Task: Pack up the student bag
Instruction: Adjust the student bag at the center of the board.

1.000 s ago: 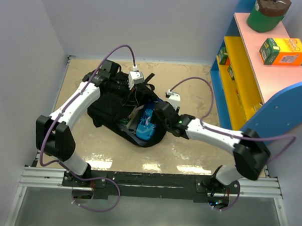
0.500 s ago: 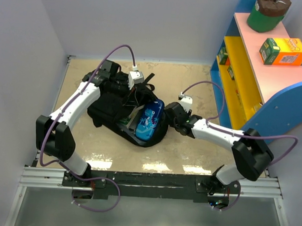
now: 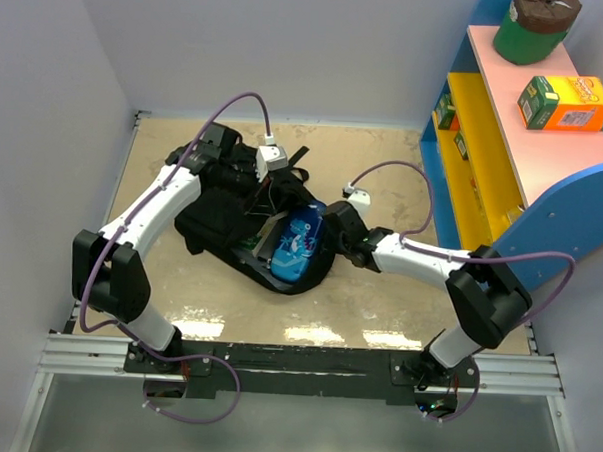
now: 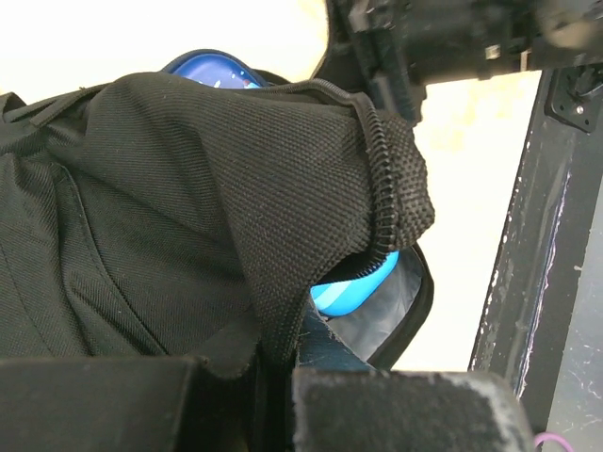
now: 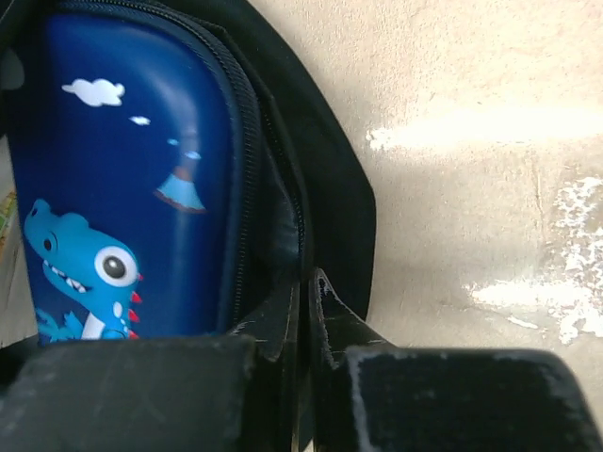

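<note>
Slumped on the table [image 3: 378, 309], left of centre and toward the far side: the bag [image 3: 212, 222], black, mouth gaping toward the near right. Tucked in that mouth, partly sticking out: a blue case [image 3: 299, 244] with a cartoon dinosaur, grey lining showing beneath it. At the bag's far edge: left claw [image 3: 267, 187], pinched together on a fold of black fabric beside the zipper, with the fold arching over the case. At the bag's right rim, just beside the case: right claw [image 3: 326, 245], closed, with the thin black rim caught between its fingers. Well apart on the far right: a coloured shelf [image 3: 506, 125] carrying an orange-green box [image 3: 564, 103].
</note>
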Controlling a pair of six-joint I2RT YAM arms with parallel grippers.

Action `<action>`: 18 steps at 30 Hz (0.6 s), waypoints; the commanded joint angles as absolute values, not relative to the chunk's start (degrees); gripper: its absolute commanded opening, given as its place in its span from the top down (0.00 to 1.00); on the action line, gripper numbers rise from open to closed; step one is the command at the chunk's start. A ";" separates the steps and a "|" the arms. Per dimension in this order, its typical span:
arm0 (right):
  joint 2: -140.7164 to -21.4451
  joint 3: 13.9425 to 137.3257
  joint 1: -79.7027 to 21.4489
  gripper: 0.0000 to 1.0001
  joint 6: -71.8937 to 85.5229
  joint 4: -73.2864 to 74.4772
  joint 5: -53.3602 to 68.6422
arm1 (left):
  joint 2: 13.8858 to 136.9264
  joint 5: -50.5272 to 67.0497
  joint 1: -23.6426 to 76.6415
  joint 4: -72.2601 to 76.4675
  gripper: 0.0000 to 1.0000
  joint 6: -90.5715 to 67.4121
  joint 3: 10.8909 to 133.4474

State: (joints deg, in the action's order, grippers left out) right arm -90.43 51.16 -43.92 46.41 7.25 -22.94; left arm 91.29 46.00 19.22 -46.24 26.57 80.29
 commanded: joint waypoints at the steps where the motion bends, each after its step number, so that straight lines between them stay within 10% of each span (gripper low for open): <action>1: -90.45 56.77 -43.77 1.00 45.71 8.61 -24.25 | 88.16 48.69 19.60 -46.14 0.96 26.28 80.42; 18: -79.62 57.40 -47.64 1.00 43.33 15.65 -23.39 | 86.66 49.65 19.69 -44.46 0.95 24.86 79.28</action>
State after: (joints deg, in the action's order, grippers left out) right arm -78.67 61.10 -47.48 42.39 17.26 -25.71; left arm 88.40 45.30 19.25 -44.47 25.45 79.40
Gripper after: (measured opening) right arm 0.023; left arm 0.049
